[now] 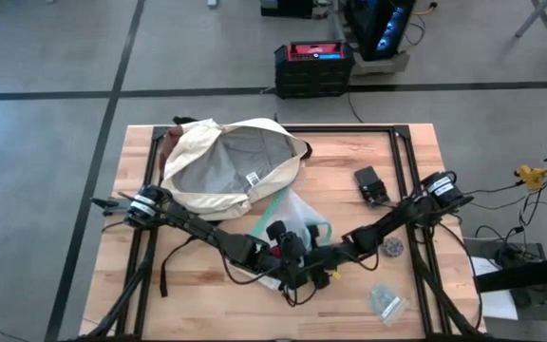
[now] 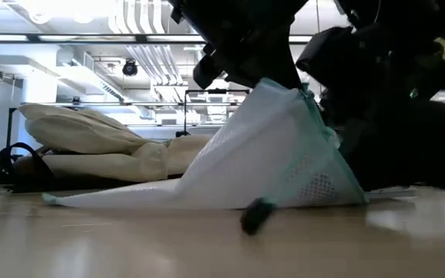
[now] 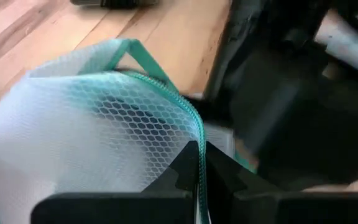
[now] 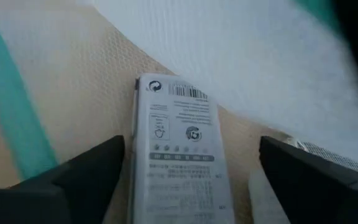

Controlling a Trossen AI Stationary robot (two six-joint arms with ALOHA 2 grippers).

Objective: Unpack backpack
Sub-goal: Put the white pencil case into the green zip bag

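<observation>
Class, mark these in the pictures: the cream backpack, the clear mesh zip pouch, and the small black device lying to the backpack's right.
Cream-white fabric backpack (image 1: 231, 157): high view, grey lining.
Clear teal-edged mesh zip pouch (image 3: 92, 118): left wrist view, mesh panel.
Small black device (image 1: 370, 183): high view, top face.

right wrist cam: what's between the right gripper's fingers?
A white labelled pack lies flat between the open right gripper's fingers, inside the teal-edged pouch, untouched; right wrist view.

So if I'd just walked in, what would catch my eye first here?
Probably the two dark arms meeting at the table's front middle over a clear teal-edged pouch: the left gripper is pinched shut on its zipper edge, lifting it like a tent. The right gripper stands open around a white labelled box. Behind them lies the big cream backpack, gaping open.
</observation>
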